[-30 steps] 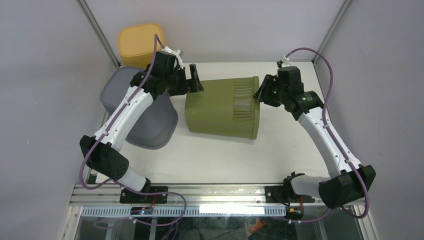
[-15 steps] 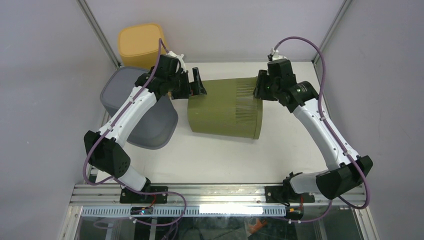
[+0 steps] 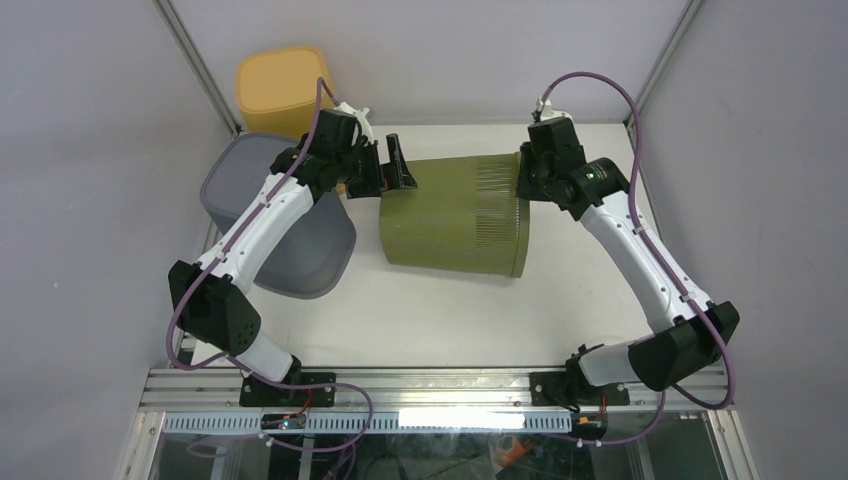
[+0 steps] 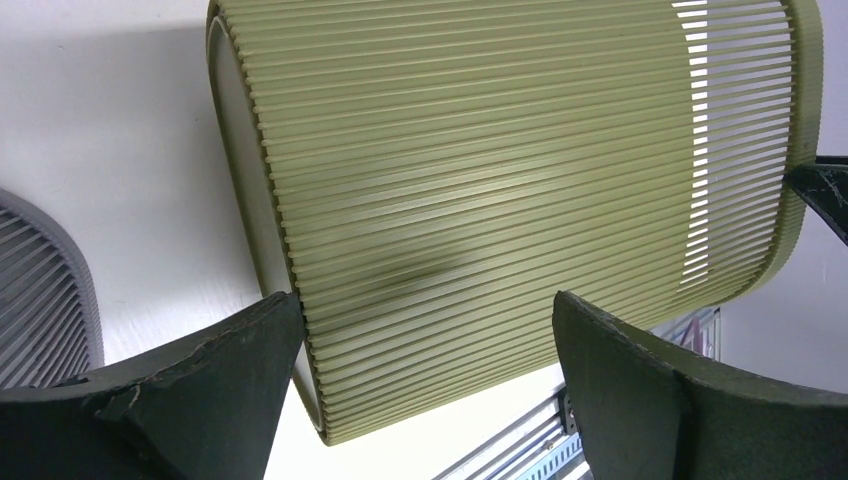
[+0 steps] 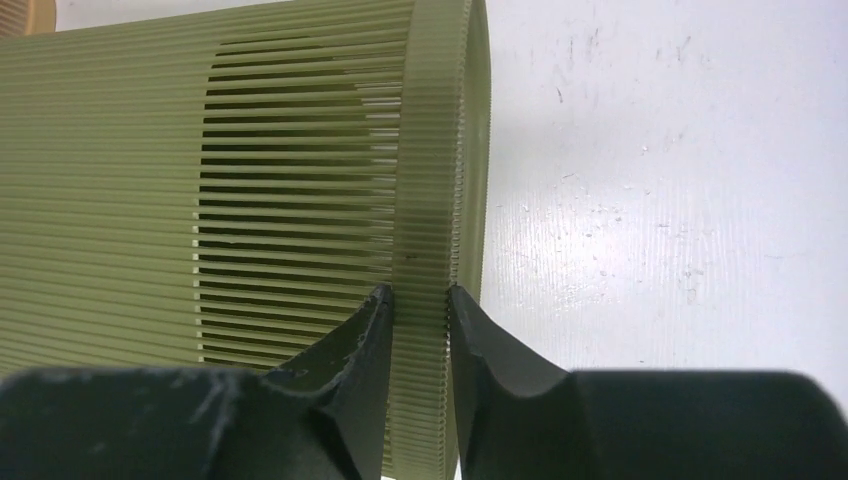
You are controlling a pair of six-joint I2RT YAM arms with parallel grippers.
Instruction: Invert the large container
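The large olive-green ribbed container (image 3: 450, 215) lies on its side in the middle of the table, base to the left and rim to the right. My right gripper (image 3: 522, 178) is shut on the rim band (image 5: 432, 150) at the container's far right corner; one finger is inside the rim, one outside. My left gripper (image 3: 392, 168) is open at the container's base end, above its far left corner. In the left wrist view the ribbed wall (image 4: 480, 190) fills the frame between the spread fingers (image 4: 200, 380).
A grey ribbed container (image 3: 285, 225) sits upside down at the left, under my left arm. A yellow container (image 3: 280, 88) stands at the back left corner. Bare white table (image 3: 450, 310) lies in front of the green container. Frame posts stand at the back corners.
My right gripper moved in to the container's rim and closed on it. My left gripper shifted a little right over the base end. The container slid slightly right.
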